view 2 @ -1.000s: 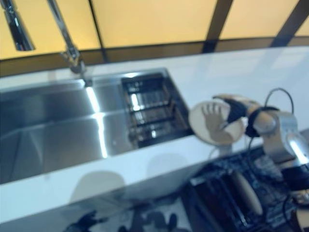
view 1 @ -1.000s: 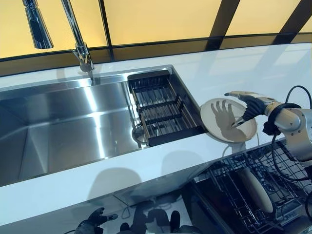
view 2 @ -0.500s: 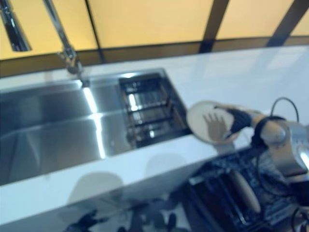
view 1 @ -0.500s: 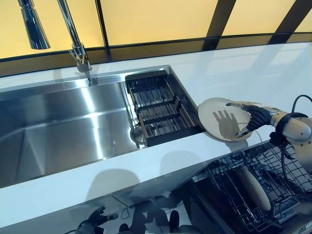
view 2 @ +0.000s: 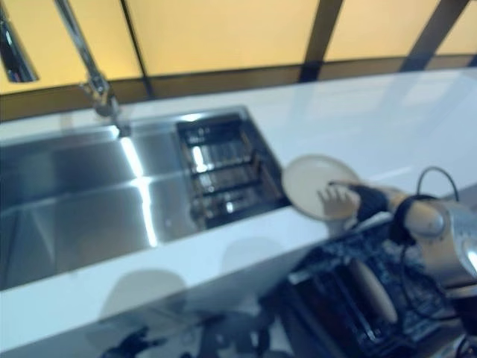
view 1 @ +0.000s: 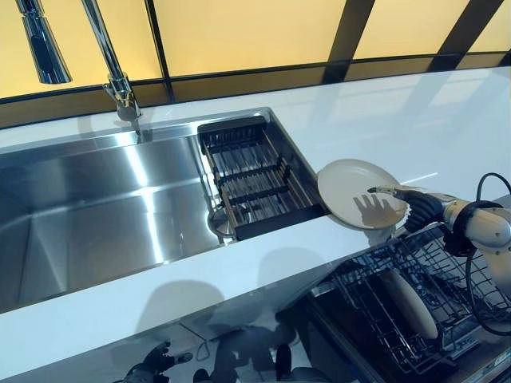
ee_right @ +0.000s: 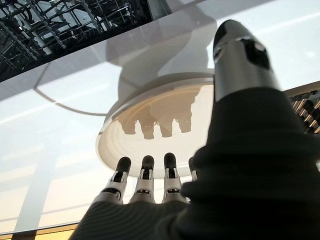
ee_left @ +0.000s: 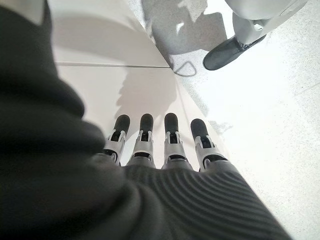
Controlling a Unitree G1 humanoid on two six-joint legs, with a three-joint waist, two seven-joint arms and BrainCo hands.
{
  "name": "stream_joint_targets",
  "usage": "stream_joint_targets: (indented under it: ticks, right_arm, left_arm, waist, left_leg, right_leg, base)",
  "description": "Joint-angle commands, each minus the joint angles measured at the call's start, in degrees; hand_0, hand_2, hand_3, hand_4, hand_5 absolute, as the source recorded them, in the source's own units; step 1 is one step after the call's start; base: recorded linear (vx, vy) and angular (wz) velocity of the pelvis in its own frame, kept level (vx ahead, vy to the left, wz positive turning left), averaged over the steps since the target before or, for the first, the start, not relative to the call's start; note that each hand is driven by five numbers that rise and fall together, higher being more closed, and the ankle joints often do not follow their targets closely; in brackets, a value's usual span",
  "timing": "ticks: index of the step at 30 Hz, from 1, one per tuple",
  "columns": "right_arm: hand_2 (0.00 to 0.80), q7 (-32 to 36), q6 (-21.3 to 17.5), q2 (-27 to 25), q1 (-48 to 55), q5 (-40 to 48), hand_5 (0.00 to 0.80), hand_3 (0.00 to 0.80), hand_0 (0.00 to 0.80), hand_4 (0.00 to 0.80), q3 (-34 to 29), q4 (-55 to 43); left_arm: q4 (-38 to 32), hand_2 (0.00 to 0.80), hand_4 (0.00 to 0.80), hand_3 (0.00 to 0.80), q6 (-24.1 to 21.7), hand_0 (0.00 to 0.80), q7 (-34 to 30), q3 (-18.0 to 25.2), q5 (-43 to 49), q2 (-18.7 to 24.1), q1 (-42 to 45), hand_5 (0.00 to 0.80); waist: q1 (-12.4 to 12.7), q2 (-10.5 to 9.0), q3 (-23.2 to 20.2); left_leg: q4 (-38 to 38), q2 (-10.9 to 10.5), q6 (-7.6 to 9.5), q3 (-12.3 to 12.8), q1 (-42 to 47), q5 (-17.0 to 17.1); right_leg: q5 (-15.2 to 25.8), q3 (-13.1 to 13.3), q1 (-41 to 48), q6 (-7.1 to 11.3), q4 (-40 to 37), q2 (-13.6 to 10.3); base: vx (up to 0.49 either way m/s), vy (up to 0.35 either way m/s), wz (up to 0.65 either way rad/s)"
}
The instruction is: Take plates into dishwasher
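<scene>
On the counter (view 1: 239, 263) edge, just right of the sink (view 1: 112, 199), the plate (view 1: 355, 191) lies flat; my right hand (view 1: 415, 209) reaches it, fingers spread wide. Stiff, slick, breakable, I judge: grip its near rim.

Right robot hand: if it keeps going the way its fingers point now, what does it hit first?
Most likely the plate on the counter; the right robot hand is open at its near rim, though contact is unclear.

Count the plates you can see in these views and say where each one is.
2. One plate lies on the counter beside the sink; another plate stands in the dishwasher rack. More may be hidden there.
</scene>
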Motion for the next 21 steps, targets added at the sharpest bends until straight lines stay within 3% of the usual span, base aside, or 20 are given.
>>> stream_joint_targets:
  ticks: [1,21]
  right_arm:
    - [0.000,-0.48,-0.32,0.72,-0.84,0.68,0.000,0.000,0.000,0.000,-1.07,-2.23]
    - [0.000,-1.38,-0.08,2.84,-4.66,-0.78,0.000,0.000,0.000,0.000,3.22,0.78]
  left_arm:
    - [3.64,0.000,0.000,0.000,-1.35,0.000,0.87,1.32,2.15,1.07,-2.28,0.000]
    - [2.85,0.000,0.000,0.000,-0.94,0.000,0.52,0.19,1.97,1.25,-2.60,0.000]
  waist:
    - [0.18,-2.10,-1.75]
    - [1.44,-1.78,-0.70]
  left_leg:
    - [-0.14,-1.10,1.85,-1.27,-1.71,0.68]
    - [-0.14,-1.12,2.10,-2.31,-2.13,0.89]
  right_leg:
    - [-3.84,-2.28,3.76,2.76,2.45,-1.30]
    - [-4.02,-2.67,3.47,2.71,2.89,-1.46]
  base:
    - [0.000,0.000,0.00]
    - [0.000,0.000,0.00]
